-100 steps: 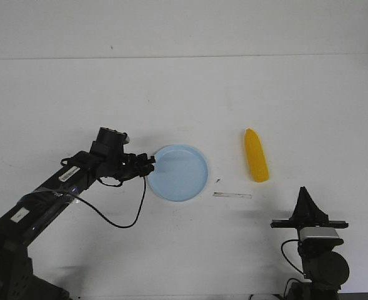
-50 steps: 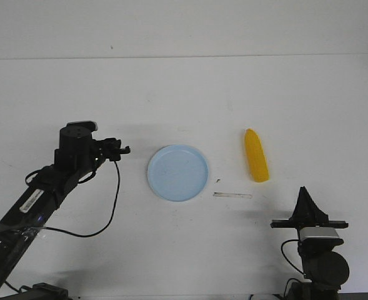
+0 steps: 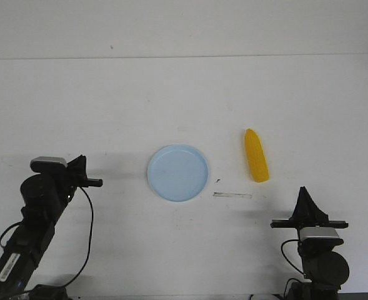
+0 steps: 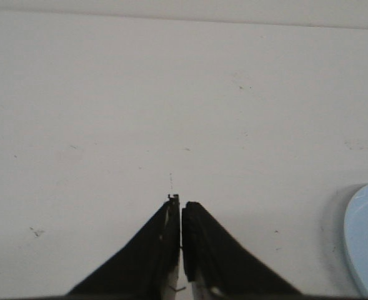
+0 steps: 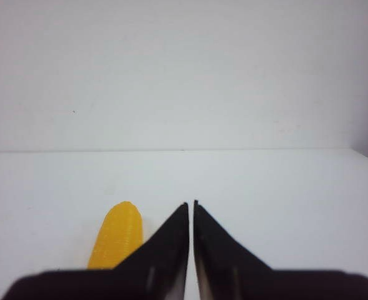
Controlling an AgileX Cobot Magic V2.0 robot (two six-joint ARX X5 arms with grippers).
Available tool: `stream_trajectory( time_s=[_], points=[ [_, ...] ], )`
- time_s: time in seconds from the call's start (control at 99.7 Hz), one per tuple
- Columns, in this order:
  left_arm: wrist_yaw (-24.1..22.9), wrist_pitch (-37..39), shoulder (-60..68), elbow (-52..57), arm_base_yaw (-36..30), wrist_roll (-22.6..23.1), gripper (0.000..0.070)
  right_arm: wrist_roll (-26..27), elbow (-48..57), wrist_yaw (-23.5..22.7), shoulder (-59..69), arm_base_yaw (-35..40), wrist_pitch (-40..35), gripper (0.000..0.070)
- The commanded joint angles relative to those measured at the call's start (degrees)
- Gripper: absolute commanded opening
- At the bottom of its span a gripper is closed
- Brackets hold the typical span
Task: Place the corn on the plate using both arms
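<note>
One plate mid-frame, one corn to its right apart, our two tools, left tool and right tool, both pressed together, bare table around.

Plate mid-table. Corn lies right of it, apart, lengthwise front to back. Left gripper left of plate, well apart. Right gripper in front of corn, near table's front edge.

Yellow corn lies right of empty pale-blue plate.
</note>
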Motion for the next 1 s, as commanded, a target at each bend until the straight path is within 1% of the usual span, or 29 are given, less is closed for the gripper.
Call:
stream_trajectory(
  time_s=[0.0, 0.211, 0.371, 0.532, 0.682, 0.853, 0.993],
  points=[
    [-0.07, 0.81, -2.32, -0.72, 0.44, 5.20, 0.0001, -0.09, -0.07, 0.00, 0.09, 0.04, 0.55, 0.0015],
    [-0.26, -2.47, -10.93, -1.73, 0.37, 5.11, 0.0001, -0.09, -0.07, 0.00, 0.09, 0.04, 0.55, 0.0014],
    [-0.37, -2.60, -15.76, -1.73, 0.39, 5.14, 0.0001, -0.11, -0.07, 0.00, 0.09, 0.04, 0.55, 0.0015],
    [-2.49, -4.33, -20.85, -1.73, 0.37, 5.11, 0.0001, -0.09, -0.07, 0.00, 0.09, 0.04, 0.57, 0.0015],
    [-5.77, -7.78, -26.23, -1.73, 0.39, 5.07, 0.0001, -0.11, -0.07, 0.00, 0.09, 0.04, 0.57, 0.0015],
    [-5.79, -11.76, -32.70, -1.73, 0.37, 4.68, 0.0001, -0.11, -0.07, 0.00, 0.09, 0.04, 0.55, 0.0014],
    [-5.79, -17.09, -37.27, -1.73, 0.37, 4.70, 0.0001, -0.09, -0.07, 0.00, 0.09, 0.04, 0.57, 0.0015]
  ],
)
